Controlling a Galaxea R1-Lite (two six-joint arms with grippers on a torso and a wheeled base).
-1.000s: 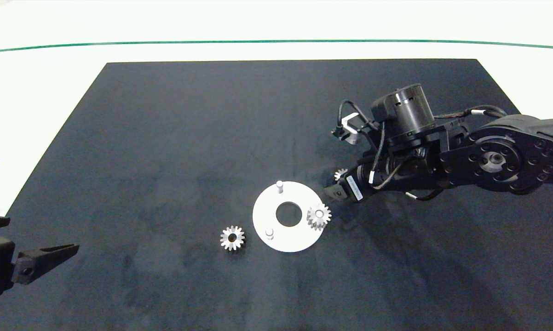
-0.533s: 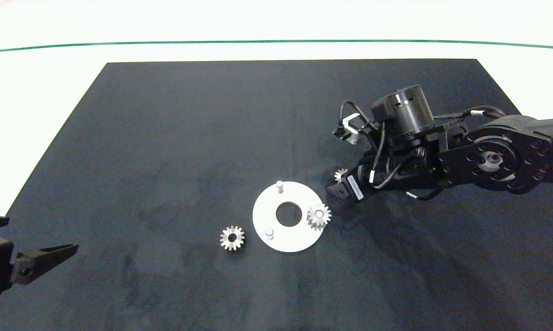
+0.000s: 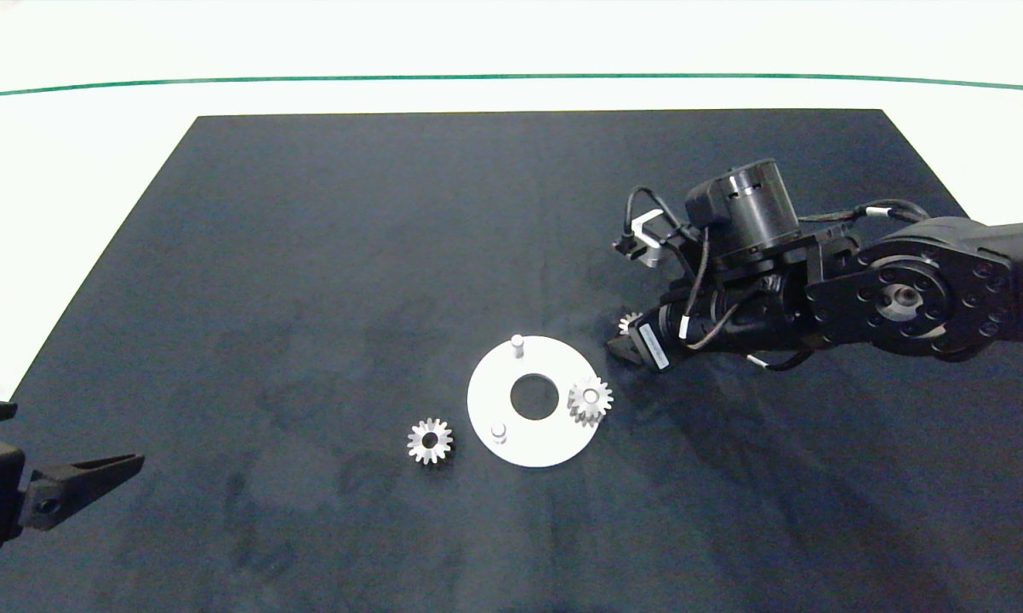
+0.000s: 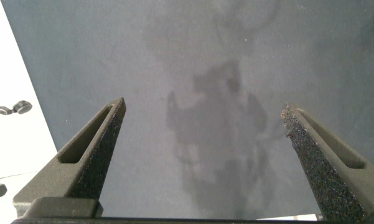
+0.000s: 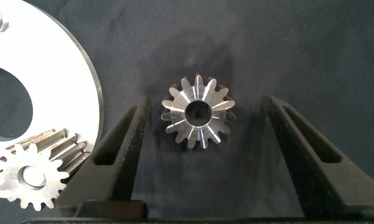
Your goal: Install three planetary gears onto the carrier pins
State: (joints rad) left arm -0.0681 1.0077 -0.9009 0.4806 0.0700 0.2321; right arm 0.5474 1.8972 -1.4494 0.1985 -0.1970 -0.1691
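The right gripper (image 5: pixel 202 118) straddles a loose gear (image 5: pixel 198 121), jaws wide, lined up to pinch it. One gear (image 3: pixel 590 400) sits pinned already (two pins bare), and the left gripper (image 4: pixel 202 134) idles open.

The gears (image 5: pixel 197 120) were shiny silver, the disc (image 3: pixel 494 409) plain white, the mat (image 3: pixel 307 255) matte black, and the counter (image 3: pixel 94 153) white with a thin green line (image 3: pixel 477 77).

Loose gear (image 5: pixel 197 119) flanked by clear mat (image 5: pixel 299 50), white disc (image 5: pixel 62 68) close beside

Black right arm (image 3: pixel 903 294), looped cables, round bolted joint
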